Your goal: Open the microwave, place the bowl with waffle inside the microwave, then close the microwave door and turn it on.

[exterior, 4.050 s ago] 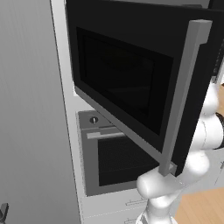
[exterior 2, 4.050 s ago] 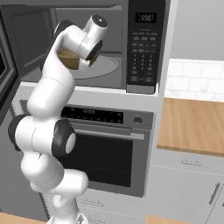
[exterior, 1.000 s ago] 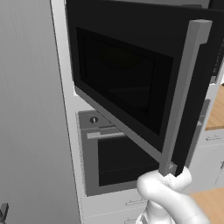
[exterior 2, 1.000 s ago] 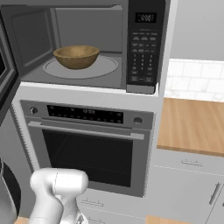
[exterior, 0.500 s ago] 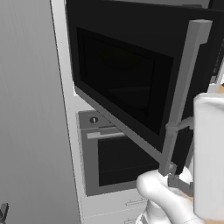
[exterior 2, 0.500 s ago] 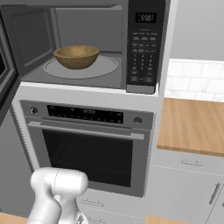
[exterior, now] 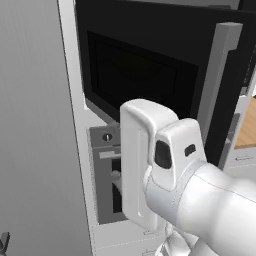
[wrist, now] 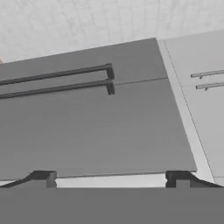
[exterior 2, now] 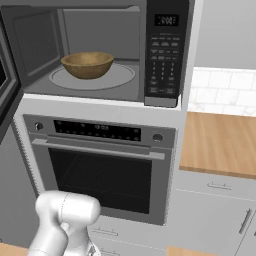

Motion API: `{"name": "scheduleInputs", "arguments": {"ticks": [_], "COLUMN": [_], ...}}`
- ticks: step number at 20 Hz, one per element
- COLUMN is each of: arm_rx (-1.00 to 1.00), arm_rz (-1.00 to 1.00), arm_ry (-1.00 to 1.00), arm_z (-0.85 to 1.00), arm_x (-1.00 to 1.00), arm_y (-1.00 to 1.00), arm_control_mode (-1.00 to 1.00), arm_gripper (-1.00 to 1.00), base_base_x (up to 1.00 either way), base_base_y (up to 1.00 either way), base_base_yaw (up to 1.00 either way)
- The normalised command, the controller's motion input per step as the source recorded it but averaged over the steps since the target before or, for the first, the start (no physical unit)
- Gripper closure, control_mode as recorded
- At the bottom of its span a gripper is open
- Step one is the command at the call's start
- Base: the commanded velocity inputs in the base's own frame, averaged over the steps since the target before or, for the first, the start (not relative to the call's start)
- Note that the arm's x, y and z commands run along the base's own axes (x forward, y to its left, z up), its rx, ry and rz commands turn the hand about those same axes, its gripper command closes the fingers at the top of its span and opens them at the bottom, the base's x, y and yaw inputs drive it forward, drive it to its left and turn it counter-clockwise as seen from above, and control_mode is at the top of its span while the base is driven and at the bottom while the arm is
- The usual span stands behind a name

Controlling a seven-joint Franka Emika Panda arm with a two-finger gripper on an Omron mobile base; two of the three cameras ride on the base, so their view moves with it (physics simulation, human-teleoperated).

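The microwave (exterior 2: 165, 55) stands open above the oven. On its glass turntable (exterior 2: 122, 77) sits the tan wooden bowl (exterior 2: 87, 65), upright; the waffle inside it cannot be made out. The microwave door (exterior: 145, 75) is swung far out to the left, its grey bar handle (exterior: 220, 75) at the free edge. A thick white link of my arm (exterior: 165, 170) stands in front of the door in the left base view. In the hand view my gripper (wrist: 111, 179) is open, its fingertips (wrist: 43, 177) wide apart with nothing between them, facing grey cabinet fronts.
The grey oven (exterior 2: 100, 165) with a horizontal handle sits under the microwave. A wooden counter (exterior 2: 220, 142) lies to the right over grey drawers (exterior 2: 220, 210). A tall grey panel (exterior: 35, 125) fills the left. Two long dark bar handles (wrist: 57, 74) cross the cabinet fronts.
My arm left the microwave cavity and dropped low, with the bowl staying on the turntable. In the last half second a white arm link has swung in front of the open door.
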Motion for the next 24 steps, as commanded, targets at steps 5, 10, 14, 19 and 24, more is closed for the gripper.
{"name": "scheduleInputs", "arguments": {"ticks": [5, 10, 14, 19, 24], "arm_rx": [-0.16, -0.06, 0.00, 0.00, 0.00], "arm_rz": [-0.27, -0.20, -0.07, -0.15, -0.29], "arm_ry": [-0.03, 0.00, 0.00, 0.00, -0.02], "arm_z": [0.03, 0.00, 0.00, 0.00, 0.00], "arm_x": [0.76, 0.84, 0.76, 0.64, 0.38], "arm_y": [0.19, 0.00, -0.03, -0.20, -0.40], "arm_control_mode": [-1.00, -1.00, -1.00, -1.00, -1.00], "arm_gripper": [-1.00, -1.00, -1.00, -1.00, -1.00], "base_base_x": [0.00, 0.00, 0.00, 0.00, 0.00], "base_base_y": [0.00, 0.00, 0.00, 0.00, 0.00], "base_base_yaw": [0.00, 0.00, 0.00, 0.00, 0.00]}}
